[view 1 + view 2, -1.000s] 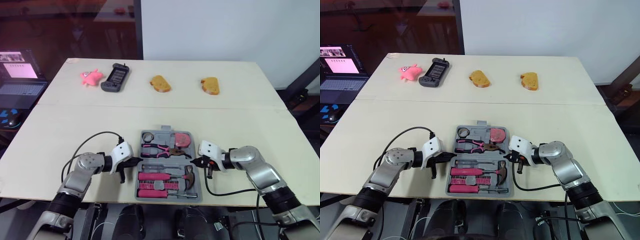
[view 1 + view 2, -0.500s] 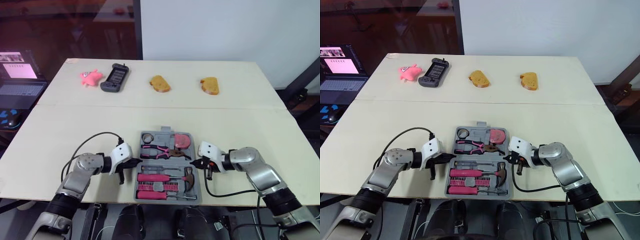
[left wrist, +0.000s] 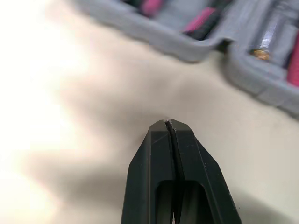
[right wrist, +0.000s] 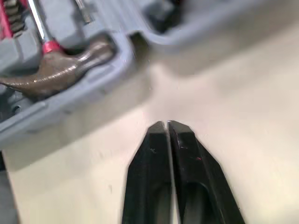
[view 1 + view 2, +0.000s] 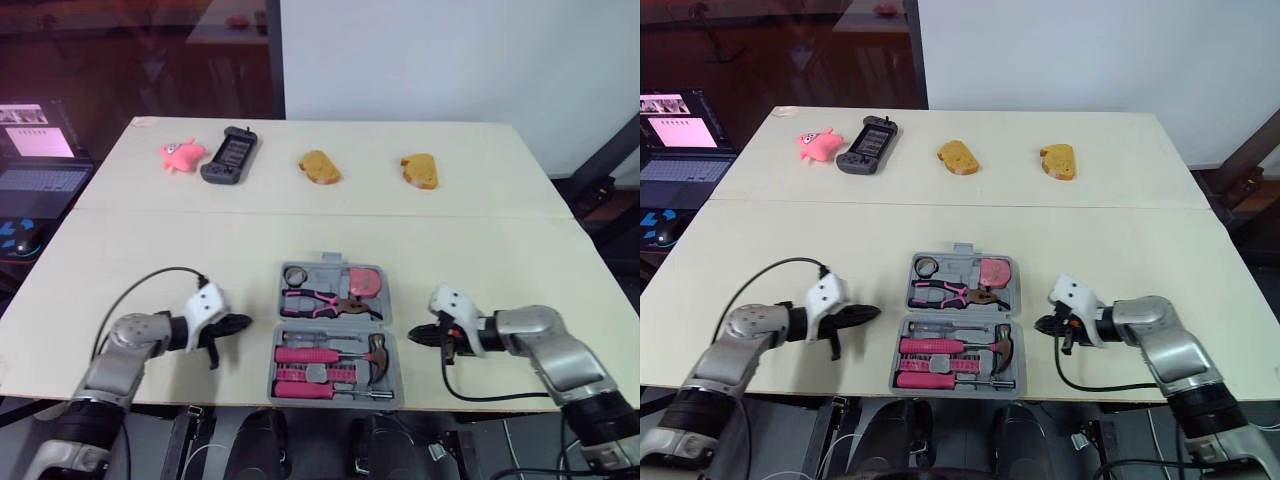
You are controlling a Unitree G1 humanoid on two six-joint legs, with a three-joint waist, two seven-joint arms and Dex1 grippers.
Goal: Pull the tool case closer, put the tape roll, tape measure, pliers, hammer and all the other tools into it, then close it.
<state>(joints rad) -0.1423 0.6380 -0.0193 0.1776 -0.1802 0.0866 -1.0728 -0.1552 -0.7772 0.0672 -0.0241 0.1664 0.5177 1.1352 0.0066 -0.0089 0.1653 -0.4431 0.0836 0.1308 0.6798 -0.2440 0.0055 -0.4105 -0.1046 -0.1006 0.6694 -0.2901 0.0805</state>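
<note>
While the tool case (image 5: 335,335) lies open and flat near the front edge of the pale table (image 5: 130,260), it is flanked by both arms. The left gripper (image 5: 243,322) is seen low over the tabletop just to the case's left, apart from it, its jaws pressed together with only a hairline between them in the left wrist view. The right gripper (image 5: 413,336) is set just off the case's right side, tip aimed at the hammer (image 5: 376,349), and its jaws too are squeezed tight on nothing.

Inside the case, the tape roll (image 5: 294,274) and the pink tape measure (image 5: 366,281) are seated in the far half above the pliers (image 5: 322,298); the pink-handled tools (image 5: 308,355) are nested beside the hammer in the near half.

A seam (image 5: 320,213) is drawn across the table from side to side. Beyond it, a pink toy (image 5: 181,154), a black handheld gadget (image 5: 230,157) and two yellow-brown bread-like pieces (image 5: 320,166) (image 5: 420,171) are lined up. A white wall (image 5: 450,60) is seen behind, dark reddish glass (image 5: 130,60) to its left, and a lit laptop (image 5: 40,160) is parked off the table's left side.
</note>
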